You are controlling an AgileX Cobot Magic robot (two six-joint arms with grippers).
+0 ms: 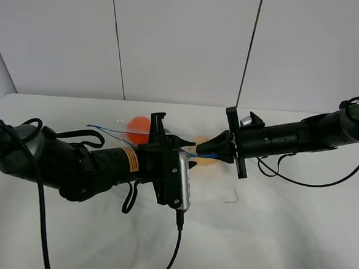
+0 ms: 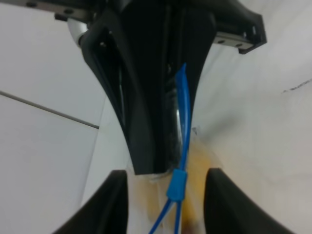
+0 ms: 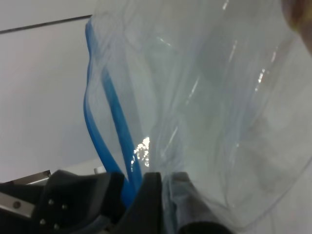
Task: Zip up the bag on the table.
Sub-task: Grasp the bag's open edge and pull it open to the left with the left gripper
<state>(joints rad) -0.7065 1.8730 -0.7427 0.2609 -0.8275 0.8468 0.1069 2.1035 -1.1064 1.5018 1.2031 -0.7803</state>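
Observation:
The clear bag [image 1: 144, 134] lies on the white table [image 1: 283, 240] between both arms, with orange produce [image 1: 138, 128] and a yellow piece [image 1: 206, 159] inside. Its blue zip strip [image 1: 115, 132] runs towards the right gripper and splits in two at the blue slider. My right gripper [image 1: 201, 151] is shut on the strip's end [image 3: 130, 181]; it also shows in the left wrist view [image 2: 152, 163]. My left gripper [image 2: 168, 207] is open, its fingers [image 2: 117, 204] on either side of the blue slider [image 2: 176, 184], not touching it. In the right wrist view the two strips [image 3: 109, 105] stand apart.
A thin black mark [image 1: 231, 198] lies on the table in front of the right gripper and shows in the left wrist view [image 2: 297, 87]. Black cables [image 1: 44, 223] hang from the left arm over the table. A white panelled wall [image 1: 186, 42] stands behind.

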